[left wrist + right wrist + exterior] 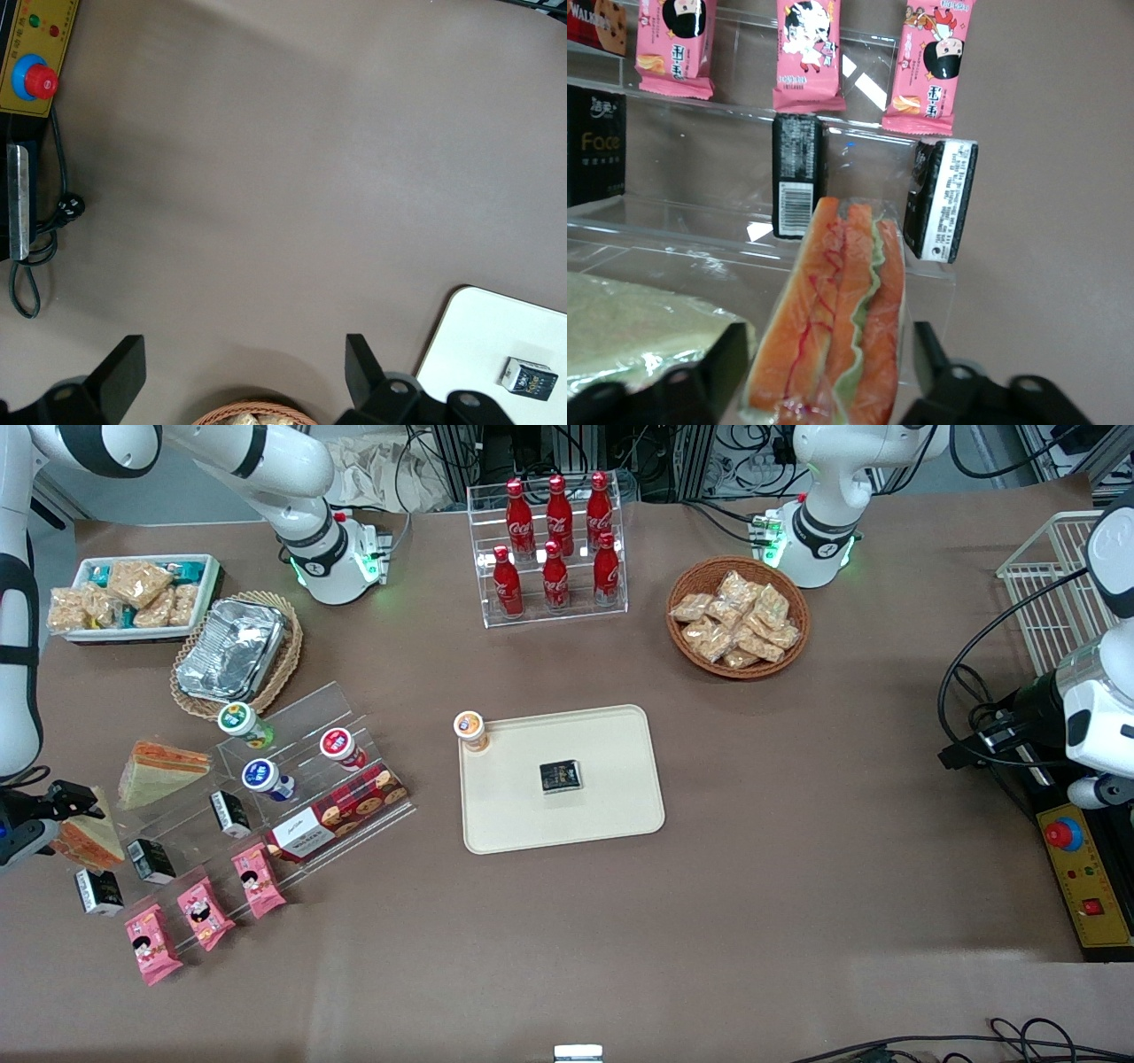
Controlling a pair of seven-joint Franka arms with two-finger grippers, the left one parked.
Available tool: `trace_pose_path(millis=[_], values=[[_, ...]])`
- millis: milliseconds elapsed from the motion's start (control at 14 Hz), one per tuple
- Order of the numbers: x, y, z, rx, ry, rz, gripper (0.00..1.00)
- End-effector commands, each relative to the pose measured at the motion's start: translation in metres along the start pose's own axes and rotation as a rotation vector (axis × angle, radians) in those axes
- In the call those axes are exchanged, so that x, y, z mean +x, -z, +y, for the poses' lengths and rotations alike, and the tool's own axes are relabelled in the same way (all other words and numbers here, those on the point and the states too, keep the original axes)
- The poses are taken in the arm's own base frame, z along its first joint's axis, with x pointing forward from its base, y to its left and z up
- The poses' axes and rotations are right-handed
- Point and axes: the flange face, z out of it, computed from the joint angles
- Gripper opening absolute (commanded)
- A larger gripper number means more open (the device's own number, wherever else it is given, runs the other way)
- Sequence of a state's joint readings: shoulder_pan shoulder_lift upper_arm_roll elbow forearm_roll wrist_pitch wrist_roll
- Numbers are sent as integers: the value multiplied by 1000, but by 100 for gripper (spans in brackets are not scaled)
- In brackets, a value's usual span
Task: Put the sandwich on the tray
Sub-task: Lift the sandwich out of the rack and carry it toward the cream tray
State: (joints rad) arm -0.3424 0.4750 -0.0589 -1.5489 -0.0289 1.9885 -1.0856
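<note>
The sandwich (pixel 89 840) is a wrapped wedge with orange and green layers, standing on edge at the working arm's end of the table, on the back tier of the clear acrylic stand (pixel 301 779). My gripper (pixel 81 819) is down over it and open. In the right wrist view the sandwich (pixel 833 328) fills most of the space inside the gripper (pixel 831 372), with a black finger on each side and a thin gap at one finger (pixel 930 354). The cream tray (pixel 611 815) lies mid-table, well away toward the parked arm. It holds a small black box (pixel 561 776) and a cup (pixel 471 729).
A second wrapped sandwich (pixel 164 771) lies flat close by, farther from the front camera. The stand carries pink snack packets (pixel 202 912), black boxes (pixel 151 859), a cookie box (pixel 341 812) and cups. A foil container (pixel 232 649), a white bin (pixel 133 598), a cola rack (pixel 554 549) and a snack basket (pixel 737 618) stand farther back.
</note>
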Motion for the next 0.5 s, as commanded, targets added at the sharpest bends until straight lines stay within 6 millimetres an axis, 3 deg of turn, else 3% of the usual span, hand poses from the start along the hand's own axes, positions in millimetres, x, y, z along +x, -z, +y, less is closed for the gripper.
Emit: trace_pose_path(millis=[0,71,214,429], values=[[-3,12,1,-10,20,11,48],[-3,13,1,-4,46,6,37],[-4,20,0,8,53,-2,24],[1,56,-6,23,62,-1,25]])
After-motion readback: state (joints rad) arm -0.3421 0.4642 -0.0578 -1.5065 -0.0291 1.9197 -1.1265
